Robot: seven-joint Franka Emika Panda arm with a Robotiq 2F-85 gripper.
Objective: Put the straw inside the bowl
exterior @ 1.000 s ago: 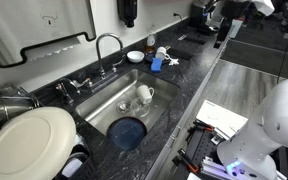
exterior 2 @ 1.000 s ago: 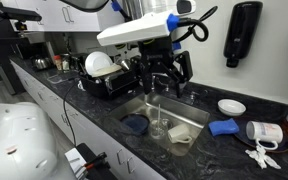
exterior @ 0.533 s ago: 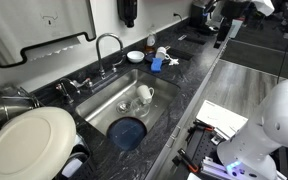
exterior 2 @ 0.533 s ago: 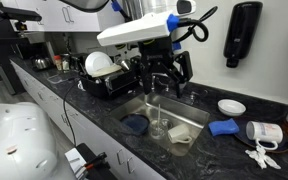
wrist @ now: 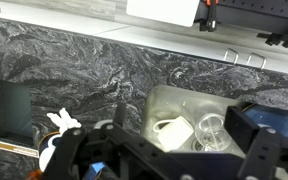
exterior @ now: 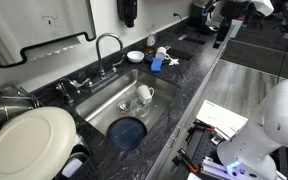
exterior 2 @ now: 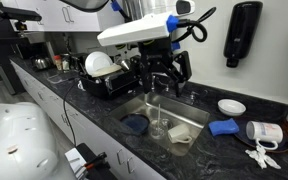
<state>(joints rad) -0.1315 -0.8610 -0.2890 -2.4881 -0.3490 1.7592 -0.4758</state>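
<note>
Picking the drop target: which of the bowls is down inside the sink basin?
The dark blue bowl, lying on the sink floor near the white mug; the small white bowl sits up on the counter.

We see bright, even room light in both exterior views, with soft shadows and faint glare on the steel sink (exterior: 102, 103). In the wrist view, the gripper (wrist: 169, 152) looks fairly sharp.

Bowl (exterior: 129, 131) in the sink (exterior: 102, 103); mug (exterior: 144, 94) near it.
</note>
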